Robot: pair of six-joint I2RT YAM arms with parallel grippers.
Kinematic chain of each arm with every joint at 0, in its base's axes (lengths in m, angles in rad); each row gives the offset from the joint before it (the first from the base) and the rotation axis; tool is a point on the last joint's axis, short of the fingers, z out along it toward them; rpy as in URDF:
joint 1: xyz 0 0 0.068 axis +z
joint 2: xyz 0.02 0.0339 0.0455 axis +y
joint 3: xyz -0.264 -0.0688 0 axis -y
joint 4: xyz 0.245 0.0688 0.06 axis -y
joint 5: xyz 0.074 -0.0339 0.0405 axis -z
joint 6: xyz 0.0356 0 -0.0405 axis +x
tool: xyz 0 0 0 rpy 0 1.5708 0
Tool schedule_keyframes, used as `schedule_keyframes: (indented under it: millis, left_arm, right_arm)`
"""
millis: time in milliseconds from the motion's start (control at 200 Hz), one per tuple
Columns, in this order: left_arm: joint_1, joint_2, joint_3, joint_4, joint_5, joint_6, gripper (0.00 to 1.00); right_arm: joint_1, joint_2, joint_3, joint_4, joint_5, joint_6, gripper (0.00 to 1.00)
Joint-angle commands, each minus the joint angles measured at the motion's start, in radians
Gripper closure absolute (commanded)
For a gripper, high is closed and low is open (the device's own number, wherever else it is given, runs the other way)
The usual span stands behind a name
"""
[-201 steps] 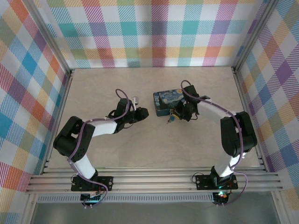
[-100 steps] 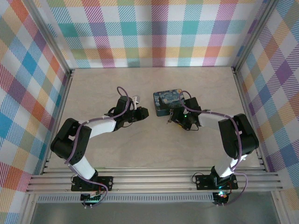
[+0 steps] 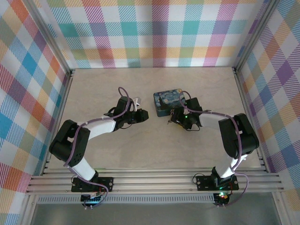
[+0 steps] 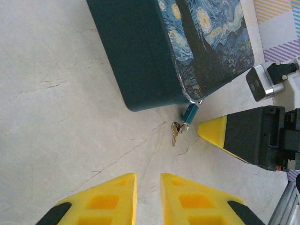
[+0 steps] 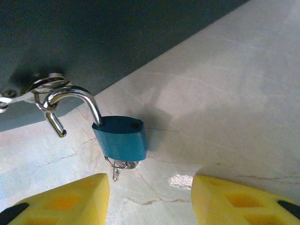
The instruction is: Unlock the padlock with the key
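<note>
Padlock point(image 5: 120, 137), one, blue, hangs mid-frame from the box point(image 5: 93, 37) clasp, shackle sprung open, one key point(image 4: 175, 133) hanging from its keyhole. Two tools: right tool point(image 5: 150, 199) open, empty; left tool point(image 4: 148, 199) nearly closed, empty.

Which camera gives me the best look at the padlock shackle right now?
Right wrist: the padlock is close, its shackle sprung open, hooked through the box's hasp. Left wrist shows it small; top external, barely a speck.

Bright, even light; soft shadows.
</note>
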Motion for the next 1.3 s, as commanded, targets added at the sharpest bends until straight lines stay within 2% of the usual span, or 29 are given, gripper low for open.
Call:
schedule_keyframes:
  millis: [0,260,520,995,1295]
  left_arm:
    - [0.005,-0.015,0.028,-0.022,0.019,0.023,0.80]
    - [0.005,-0.026,0.015,-0.016,0.008,0.017,0.80]
    - [0.004,-0.037,0.009,-0.008,-0.010,0.012,0.80]
    - [0.005,-0.014,0.047,-0.041,0.007,0.022,0.80]
    - [0.006,-0.002,0.059,-0.050,0.013,0.023,0.80]
  right_arm:
    - [0.034,0.086,0.036,0.120,0.001,-0.054,0.49]
    - [0.046,0.041,0.046,0.102,0.007,-0.079,0.49]
    - [0.048,-0.095,-0.034,0.165,0.073,0.026,0.50]
    - [0.047,-0.003,0.001,0.140,0.098,-0.029,0.54]
    - [0.045,0.068,0.040,0.109,0.135,-0.054,0.52]
